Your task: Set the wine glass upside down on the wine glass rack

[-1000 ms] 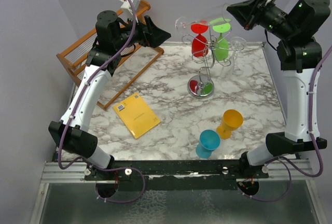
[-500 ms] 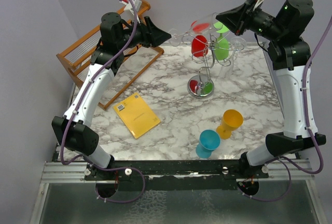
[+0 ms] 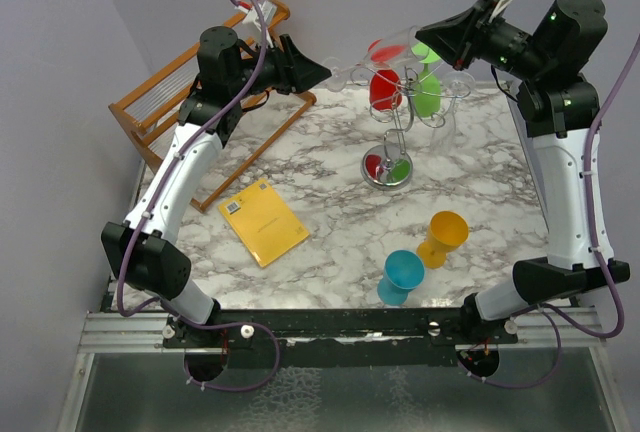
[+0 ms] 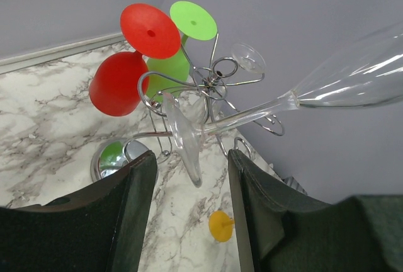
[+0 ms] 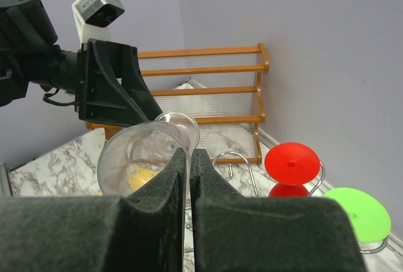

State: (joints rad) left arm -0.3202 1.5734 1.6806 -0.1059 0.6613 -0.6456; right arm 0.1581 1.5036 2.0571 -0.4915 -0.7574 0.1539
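Patience pays: right jaws pinch the wine glass (image 4: 352, 80) by its bowl above the wine glass rack (image 4: 216, 83) at the bench's twelve o'clock, so the spread left jaws should centre on its foot before clamping.

A marble-patterned table (image 3: 320, 162) fills the middle of the room. At its back left corner, against the wall, stands a slatted wooden rack (image 3: 150, 102) in orange-brown. A yellow booklet (image 3: 264, 222) lies flat left of centre, with a small white label at one corner. Near the front edge a blue cup (image 3: 401, 274) and a yellow cup (image 3: 443, 237) sit just beside each other. Toward the back, a red glass (image 3: 385, 87) and a green glass (image 3: 427, 94) hang bowl-down, side by side.
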